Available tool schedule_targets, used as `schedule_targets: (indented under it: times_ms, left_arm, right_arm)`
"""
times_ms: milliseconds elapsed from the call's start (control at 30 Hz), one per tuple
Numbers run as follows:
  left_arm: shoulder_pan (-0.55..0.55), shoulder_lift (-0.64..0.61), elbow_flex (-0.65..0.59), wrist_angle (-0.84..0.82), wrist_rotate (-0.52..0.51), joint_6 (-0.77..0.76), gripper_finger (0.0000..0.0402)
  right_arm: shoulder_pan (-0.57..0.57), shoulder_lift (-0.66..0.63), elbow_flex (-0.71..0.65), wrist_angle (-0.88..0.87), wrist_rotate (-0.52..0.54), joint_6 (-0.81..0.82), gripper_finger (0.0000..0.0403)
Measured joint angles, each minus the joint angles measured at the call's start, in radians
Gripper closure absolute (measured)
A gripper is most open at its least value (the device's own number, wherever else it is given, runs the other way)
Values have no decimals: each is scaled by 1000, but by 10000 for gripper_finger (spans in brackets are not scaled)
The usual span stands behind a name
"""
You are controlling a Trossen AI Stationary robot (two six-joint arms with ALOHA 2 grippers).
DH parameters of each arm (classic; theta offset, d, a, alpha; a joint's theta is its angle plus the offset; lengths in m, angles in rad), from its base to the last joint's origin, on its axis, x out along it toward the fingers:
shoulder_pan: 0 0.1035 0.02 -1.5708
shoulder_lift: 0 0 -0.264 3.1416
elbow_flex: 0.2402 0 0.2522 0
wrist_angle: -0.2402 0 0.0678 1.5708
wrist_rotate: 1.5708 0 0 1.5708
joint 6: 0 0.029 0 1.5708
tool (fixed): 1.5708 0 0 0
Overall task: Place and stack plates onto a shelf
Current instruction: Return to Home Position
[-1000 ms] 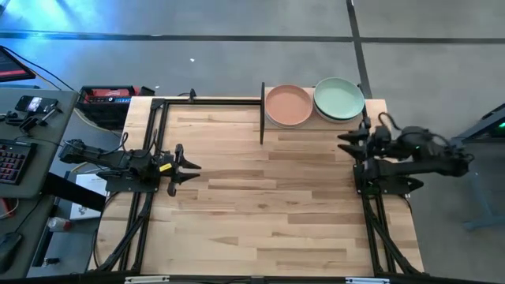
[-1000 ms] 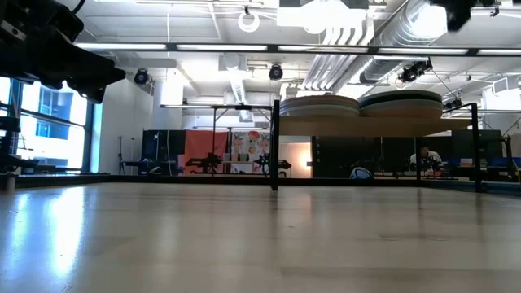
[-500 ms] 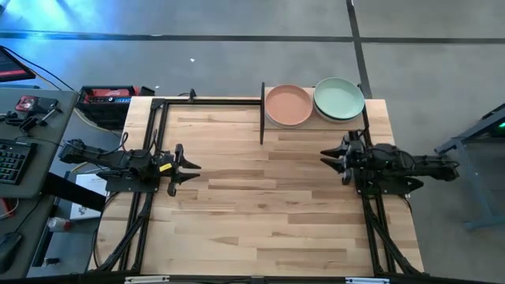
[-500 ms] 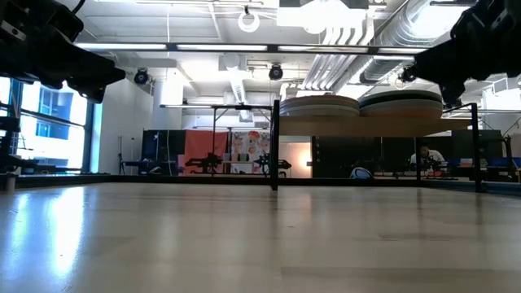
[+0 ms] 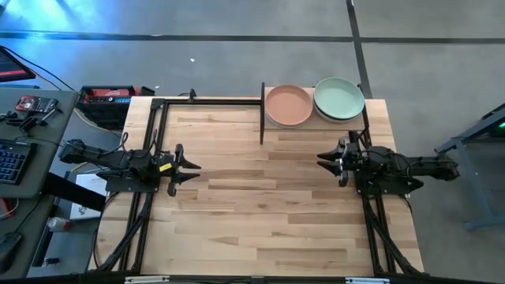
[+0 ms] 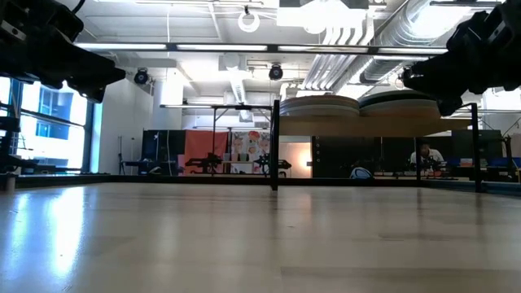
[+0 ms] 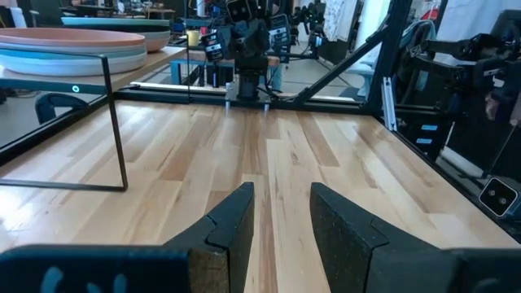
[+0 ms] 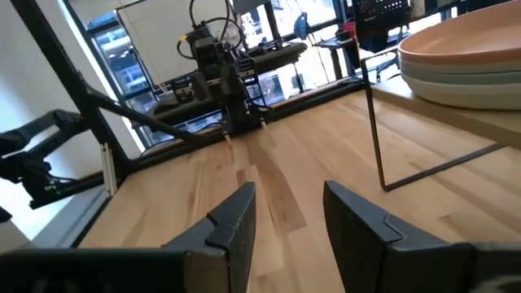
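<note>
Plates (image 5: 288, 105) stacked on shelf (image 5: 312, 126); left gripper (image 5: 194, 166) and right gripper (image 5: 323, 160) hang over the table (image 5: 260, 207), jaws apart, empty, seemingly parking.

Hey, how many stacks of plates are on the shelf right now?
2 on the shelf: the left stack is topped by a peach plate, the right stack by a mint green plate. Plates underneath are mostly hidden.

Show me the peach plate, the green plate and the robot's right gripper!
peach plate (image 5: 288, 105): high view, the middle of its top face.
mint green plate (image 5: 339, 98): high view, the middle of its top face.
right gripper (image 5: 330, 162): high view, midway between its open fingertips.
</note>
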Motion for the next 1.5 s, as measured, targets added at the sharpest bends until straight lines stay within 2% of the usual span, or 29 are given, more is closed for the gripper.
schedule_targets:
  times_ms: [1500]
  left_arm:
    - [0,0,0,0,0,0,291]
  right_arm:
    - [0,0,0,-4,-3,-12,274]
